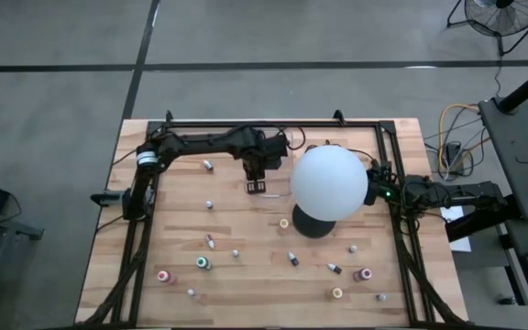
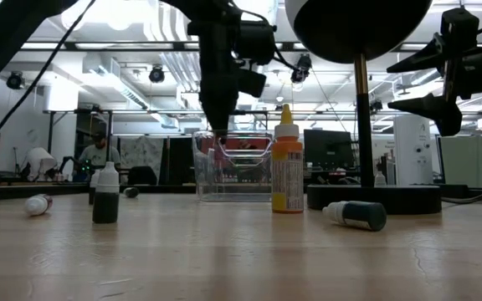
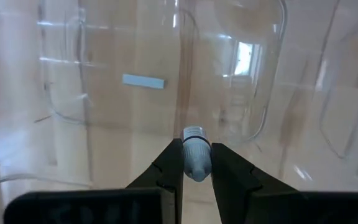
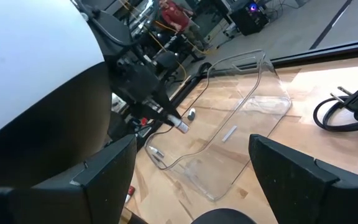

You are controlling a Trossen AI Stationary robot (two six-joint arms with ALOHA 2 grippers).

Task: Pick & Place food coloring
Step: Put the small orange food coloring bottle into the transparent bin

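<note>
While the left gripper [image 3: 196,171] pinches a small white-capped food coloring vial [image 3: 196,155] above the clear plastic tray [image 4: 241,124], the right gripper [image 4: 191,180] waits wide open by the white globe [image 1: 329,182]; other bottles [image 1: 203,263] lie scattered on the wooden table [image 1: 246,302]

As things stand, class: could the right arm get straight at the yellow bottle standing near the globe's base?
Probably not directly. The right gripper waits open at the table's right edge, and the white globe on its black base stands between it and the yellow bottle. It would likely have to swing around.
</note>
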